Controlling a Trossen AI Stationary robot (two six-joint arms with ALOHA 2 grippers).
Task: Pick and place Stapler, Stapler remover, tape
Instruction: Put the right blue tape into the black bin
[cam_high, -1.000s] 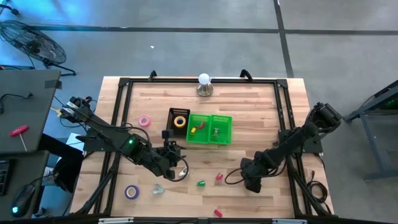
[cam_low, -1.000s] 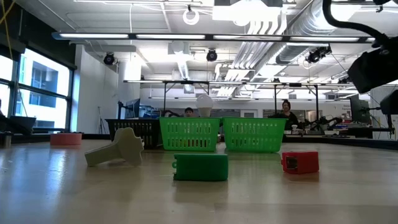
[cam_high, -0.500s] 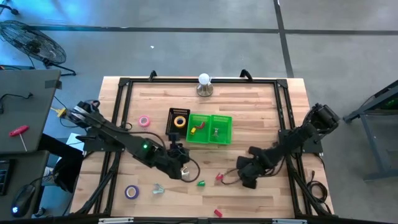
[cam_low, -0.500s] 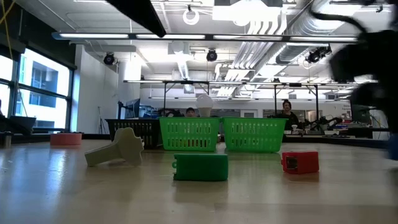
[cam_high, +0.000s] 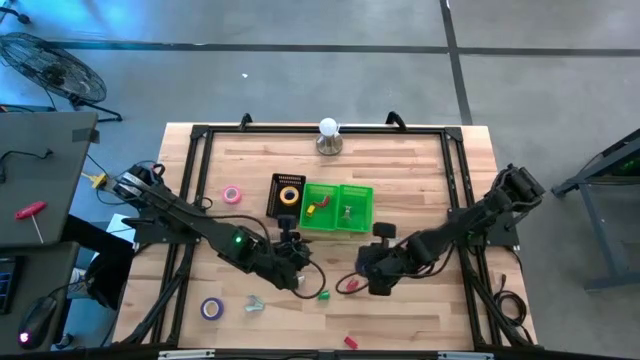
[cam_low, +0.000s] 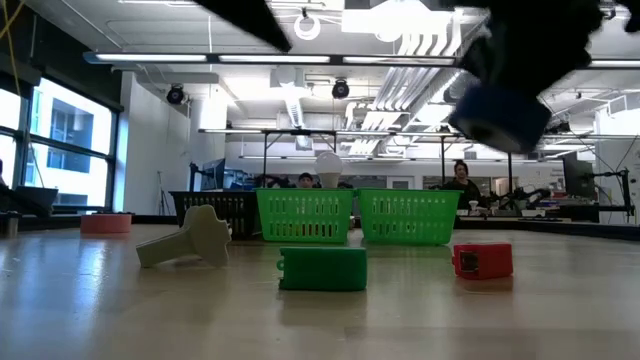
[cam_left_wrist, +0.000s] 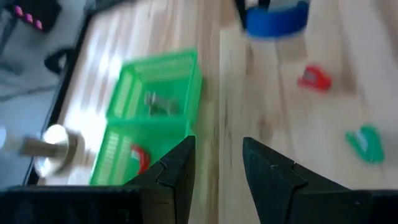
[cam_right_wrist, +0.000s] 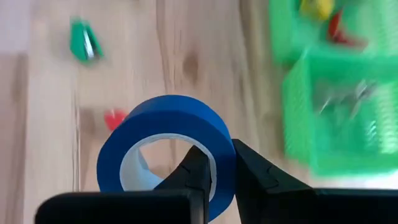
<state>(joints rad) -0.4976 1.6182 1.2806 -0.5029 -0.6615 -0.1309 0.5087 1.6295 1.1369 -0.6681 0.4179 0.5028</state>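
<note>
Right pincer (cam_right_wrist: 212, 171) clamped on the wall of the blue tape roll (cam_right_wrist: 166, 149), held above the worktop (cam_high: 420, 170) near the green baskets (cam_high: 337, 207); left pincer (cam_left_wrist: 217, 163) fingers apart, empty, seemingly hovering mid-worktop; green stapler (cam_high: 323, 294) and a red piece (cam_high: 350, 285) lie between the arms; purple roll (cam_high: 211, 308) near the front-left.

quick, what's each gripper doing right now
Left gripper: open, holding nothing, above the table near the green baskets.
Right gripper: shut on the blue tape roll, lifted off the table.
</note>
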